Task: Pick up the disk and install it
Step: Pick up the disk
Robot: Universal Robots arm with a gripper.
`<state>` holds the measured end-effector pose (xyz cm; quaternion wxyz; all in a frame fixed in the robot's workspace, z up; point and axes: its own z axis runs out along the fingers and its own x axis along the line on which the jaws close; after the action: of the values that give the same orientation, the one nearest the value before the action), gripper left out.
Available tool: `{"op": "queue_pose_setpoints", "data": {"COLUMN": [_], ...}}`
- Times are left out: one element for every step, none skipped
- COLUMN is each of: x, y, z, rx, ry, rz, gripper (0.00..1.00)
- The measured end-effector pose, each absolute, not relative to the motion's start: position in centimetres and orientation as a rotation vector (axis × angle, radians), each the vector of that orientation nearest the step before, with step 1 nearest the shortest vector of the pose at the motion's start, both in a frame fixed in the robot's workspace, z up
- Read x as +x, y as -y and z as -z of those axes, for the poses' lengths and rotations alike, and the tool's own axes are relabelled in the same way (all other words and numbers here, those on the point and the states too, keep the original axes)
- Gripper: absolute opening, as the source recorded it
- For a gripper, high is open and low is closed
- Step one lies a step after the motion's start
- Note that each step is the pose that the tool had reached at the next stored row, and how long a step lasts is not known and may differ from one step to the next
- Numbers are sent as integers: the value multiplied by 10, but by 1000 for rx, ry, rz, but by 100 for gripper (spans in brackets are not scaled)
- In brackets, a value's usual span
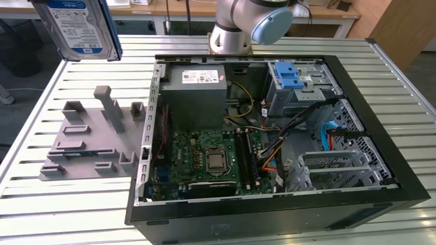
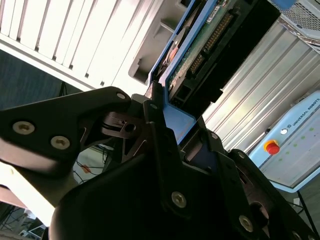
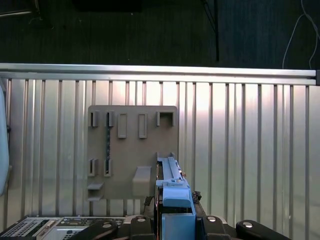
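Disk (image 1: 76,28) is off the table and in the air, hanging upright with its label side showing at the exterior view's upper left. It is well above the grey holder plate (image 1: 81,148) and apart from the open computer case (image 1: 381,168).

Grip: in the second wrist view the gripper (image 2: 177,125) is closed on the disk, one black finger (image 2: 152,112) on each side of the blue frame edge. The circuit-board face and connector end point toward the wrist camera. No gap is visible between finger and frame.

Step in hand (my judgement): carrying the held disk; install not yet done.

Notes for doing it well:
- Squeeze on the frame rails only, not on the board face.
- Hold the disk square in the fingers; a tilt now probably becomes a jam at the drive cage (image 1: 299,92).
- Travel high enough to clear the case wall and the holder's upright pegs.
- Stay off the loose cables (image 1: 286,130) near the cage, which look easy to snag.

Pose: in the first wrist view the disk runs edge-on from the gripper down toward the holder plate on the slatted table (image 3: 250,150), so the wrist appears to point straight down. The arm's base (image 1: 230,38) stands behind the case at the far table edge.
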<state>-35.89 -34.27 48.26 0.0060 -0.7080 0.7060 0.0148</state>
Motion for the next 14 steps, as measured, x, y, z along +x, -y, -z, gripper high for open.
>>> {"op": "queue_pose_setpoints", "data": {"x": [-358,-358,-357,-357,-356,-356,-355,-355,-354,-354,-354,-353,-353,-352], "y": [343,343,343,343,343,343,343,343,343,343,343,343,343,343], "z": [-483,-483,-483,-483,-483,-483,-483,-483,-483,-483,-483,-483,-483,-483], "rx": [-2216,-2216,-2216,-2216,-2216,-2216,-2216,-2216,-2216,-2216,-2216,-2216,-2216,-2216], "ry": [-2210,-2210,-2210,-2210,-2209,-2210,-2210,-2210,-2210,-2210,-2210,-2210,-2210,-2210], "rz": [-46,-46,-46,-46,-46,-46,-46,-46,-46,-46,-46,-46,-46,-46], "gripper": [36,36,36,36,36,36,36,36,36,36,36,36,36,36]}}
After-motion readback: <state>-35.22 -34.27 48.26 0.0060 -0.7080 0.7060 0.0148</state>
